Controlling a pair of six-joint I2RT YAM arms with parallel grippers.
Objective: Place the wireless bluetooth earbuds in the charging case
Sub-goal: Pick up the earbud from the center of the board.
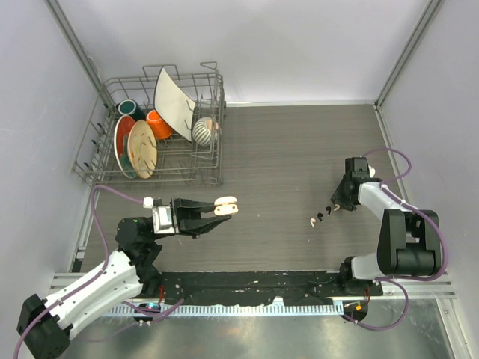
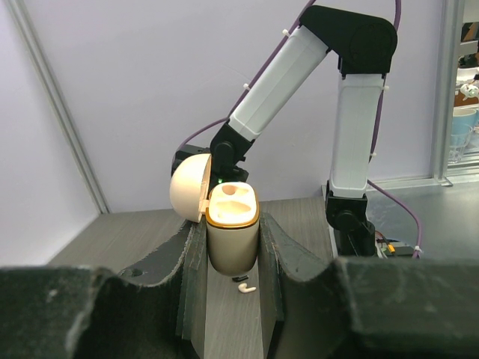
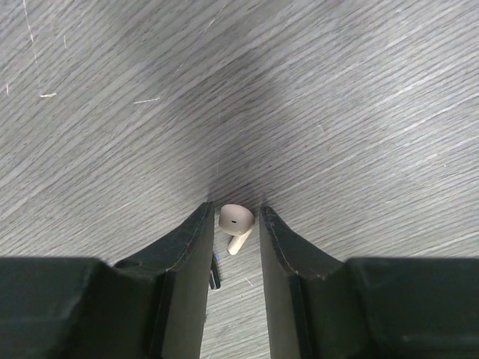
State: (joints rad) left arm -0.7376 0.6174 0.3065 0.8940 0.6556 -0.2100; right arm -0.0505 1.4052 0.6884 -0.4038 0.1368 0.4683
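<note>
My left gripper (image 1: 221,209) is shut on the cream charging case (image 1: 226,206) and holds it above the table, lid open. In the left wrist view the case (image 2: 232,243) sits between the fingers, its sockets empty, with the lid (image 2: 187,187) swung left. Four earbuds lie in a row right of centre: a white earbud (image 1: 311,222), two black earbuds (image 1: 319,218) (image 1: 328,212) and a cream earbud (image 1: 337,208). My right gripper (image 1: 339,203) is down at the table. In the right wrist view its narrowly open jaws straddle the cream earbud (image 3: 236,222), with a black earbud (image 3: 215,273) beside the left finger.
A wire dish rack (image 1: 217,153) with plates, bowls and cups stands at the back left. Light walls close in the table on the left, right and back. Below the case, the left wrist view shows a white earbud (image 2: 247,288) and a black one (image 2: 241,279).
</note>
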